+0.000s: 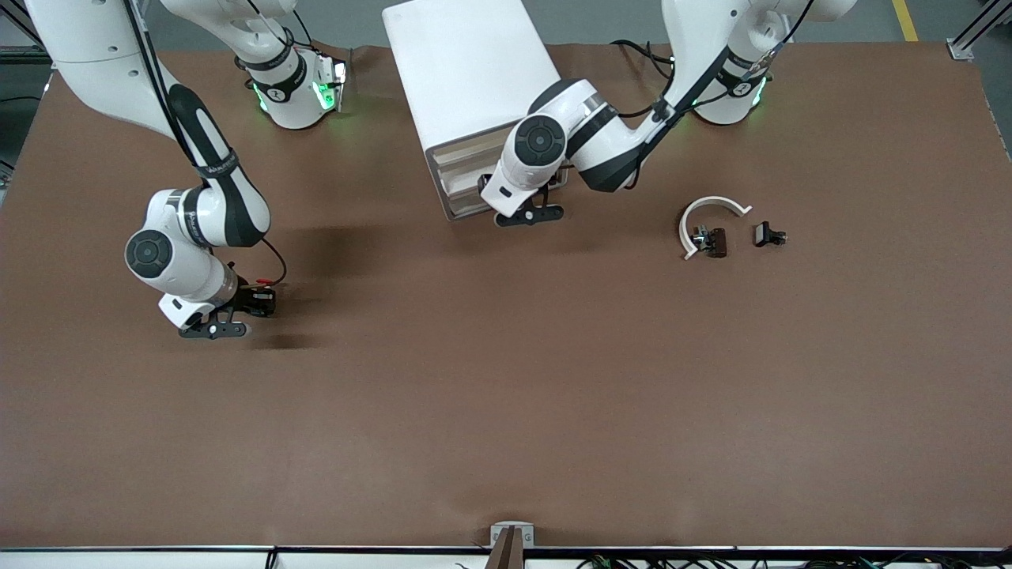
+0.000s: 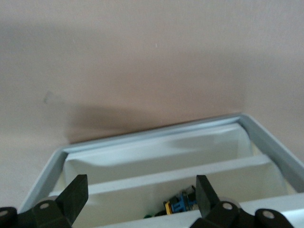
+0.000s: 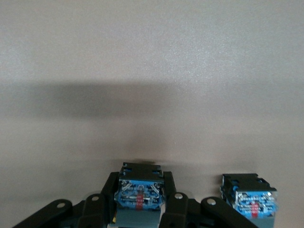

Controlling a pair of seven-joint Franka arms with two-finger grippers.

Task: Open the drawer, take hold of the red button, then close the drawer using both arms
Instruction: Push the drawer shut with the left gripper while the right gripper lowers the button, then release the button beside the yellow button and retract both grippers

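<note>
My right gripper (image 1: 215, 327) hangs low over the table toward the right arm's end. In the right wrist view it (image 3: 141, 195) is shut on the button (image 3: 140, 190), whose dark blue body with a blue label shows between the fingers; its cap is hidden. The white cabinet (image 1: 462, 71) stands near the arms' bases. My left gripper (image 1: 528, 214) is at the cabinet's front, open (image 2: 141, 191) over a drawer (image 2: 156, 187) that stands ajar. Small blue and yellow parts (image 2: 179, 205) show inside the gap.
A second dark blue block (image 3: 249, 198) stands on the table beside the held button. Toward the left arm's end lie a white curved piece (image 1: 710, 207), a dark part (image 1: 712, 242) and a small black part (image 1: 768, 235).
</note>
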